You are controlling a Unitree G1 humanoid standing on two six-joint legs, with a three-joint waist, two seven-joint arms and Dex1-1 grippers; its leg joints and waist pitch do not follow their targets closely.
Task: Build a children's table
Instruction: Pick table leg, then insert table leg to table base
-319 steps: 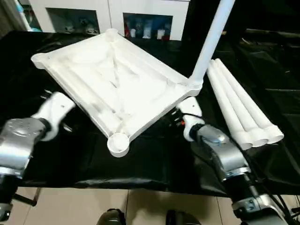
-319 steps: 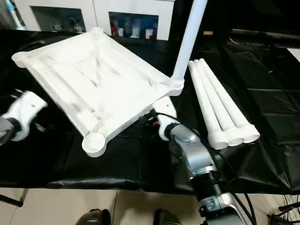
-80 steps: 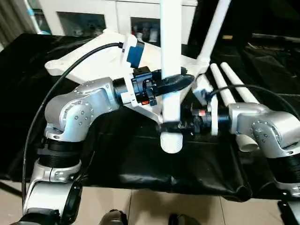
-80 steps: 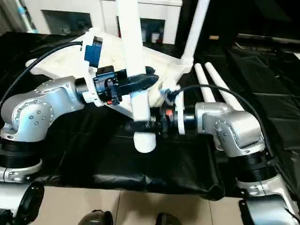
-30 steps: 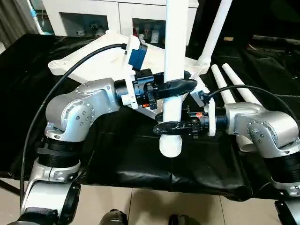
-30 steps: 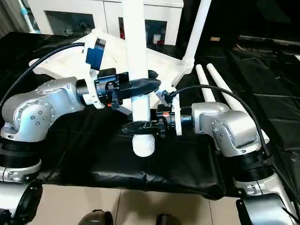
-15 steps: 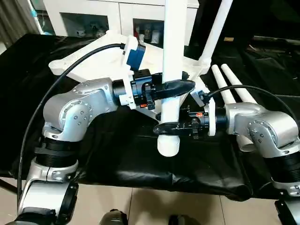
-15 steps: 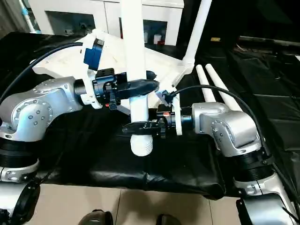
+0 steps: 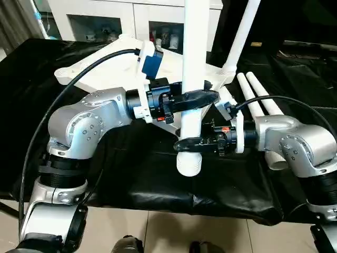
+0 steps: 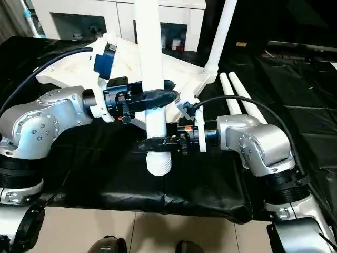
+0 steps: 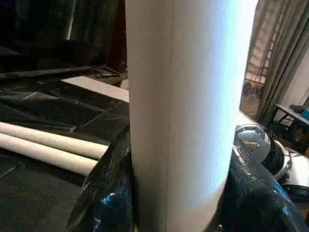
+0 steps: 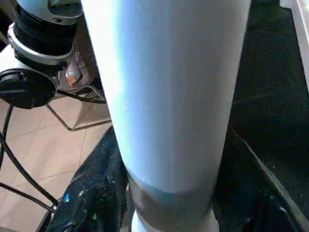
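Observation:
I hold one white table leg (image 9: 194,42) upright in the air above the front of the table. My left gripper (image 9: 194,98) is shut on its middle. My right gripper (image 9: 188,143) is shut on it lower down, just above the leg's open bottom end. In the wrist views the leg (image 11: 178,111) (image 12: 169,96) stands between black fingers (image 11: 106,193) (image 12: 91,203). Behind my arms the white table top (image 9: 105,66) lies underside up. Another leg (image 9: 243,31) stands in its far right corner socket. Two more legs (image 9: 258,100) lie side by side to the right.
A black cloth (image 9: 147,184) covers the work table, whose front edge runs just below my grippers, with tiled floor (image 9: 158,232) beyond it. A white cabinet with glass doors (image 9: 95,21) stands behind the table. My left arm's black cable (image 9: 79,79) arcs over the table top.
The held leg has been picked up from the right, stood upright and brought to the left. Both grippers are now on it.

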